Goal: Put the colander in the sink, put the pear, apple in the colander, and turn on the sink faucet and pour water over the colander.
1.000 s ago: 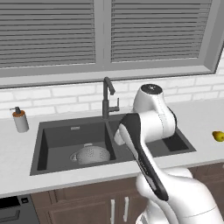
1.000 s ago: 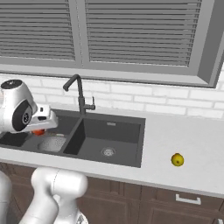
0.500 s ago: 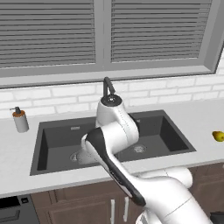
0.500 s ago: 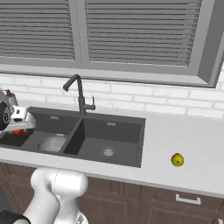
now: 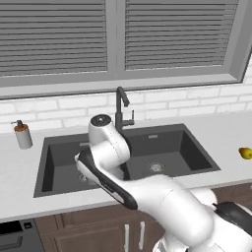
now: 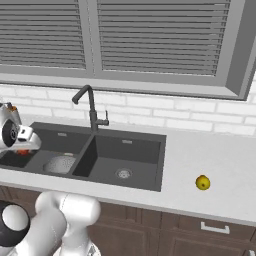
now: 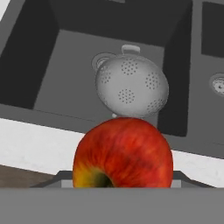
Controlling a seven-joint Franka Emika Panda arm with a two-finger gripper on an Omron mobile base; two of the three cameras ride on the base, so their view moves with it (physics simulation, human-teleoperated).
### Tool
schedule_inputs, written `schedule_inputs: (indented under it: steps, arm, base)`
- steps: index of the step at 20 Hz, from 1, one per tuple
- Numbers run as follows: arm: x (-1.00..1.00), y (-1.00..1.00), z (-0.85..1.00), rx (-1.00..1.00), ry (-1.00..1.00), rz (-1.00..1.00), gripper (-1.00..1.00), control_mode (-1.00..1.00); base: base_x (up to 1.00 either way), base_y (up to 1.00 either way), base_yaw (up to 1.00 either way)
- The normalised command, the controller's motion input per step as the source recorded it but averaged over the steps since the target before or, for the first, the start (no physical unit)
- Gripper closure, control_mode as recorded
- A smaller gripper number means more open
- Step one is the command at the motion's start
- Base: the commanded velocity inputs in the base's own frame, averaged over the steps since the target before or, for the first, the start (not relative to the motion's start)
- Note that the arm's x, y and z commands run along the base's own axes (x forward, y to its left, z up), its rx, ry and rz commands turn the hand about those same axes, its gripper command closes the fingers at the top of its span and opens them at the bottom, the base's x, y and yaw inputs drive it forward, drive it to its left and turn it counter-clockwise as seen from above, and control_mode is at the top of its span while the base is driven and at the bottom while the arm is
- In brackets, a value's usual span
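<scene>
A kitchen: sink (image 6: 135,150), faucet (image 6: 90,107), brick backsplash (image 6: 165,112).

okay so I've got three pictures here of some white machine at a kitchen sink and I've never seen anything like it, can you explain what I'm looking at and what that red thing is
It is a computer-rendered kitchen with a white robot arm on a driving base. Two pictures come from cameras on that base, behind the arm to its left and right. The third comes from a camera on the arm's hand, looking along its gripper.

The gripper holds the red thing, an apple, above the front counter edge. Beyond it the colander, a holed metal bowl, sits in one basin of the dark double sink. Behind the sink stands the faucet, with a soap dispenser at the far left. A yellow-green pear lies on the counter to the right.
</scene>
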Motion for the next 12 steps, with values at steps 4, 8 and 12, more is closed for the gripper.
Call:
schedule_inputs:
  steps: [4, 8, 12]
  arm:
    - [0.52, 0.01, -0.54, 0.00, 0.10, -0.12, 1.00, -1.00]
    - [0.33, 0.00, -0.45, 0.00, 0.11, -0.13, 1.00, -1.00]
    - [0.16, 0.00, -0.41, 0.00, 0.09, -0.12, 1.00, -1.00]
  base:
    - [0.00, 0.00, 0.00]
    - [0.00, 0.00, 0.00]
    - [0.00, 0.00, 0.00]
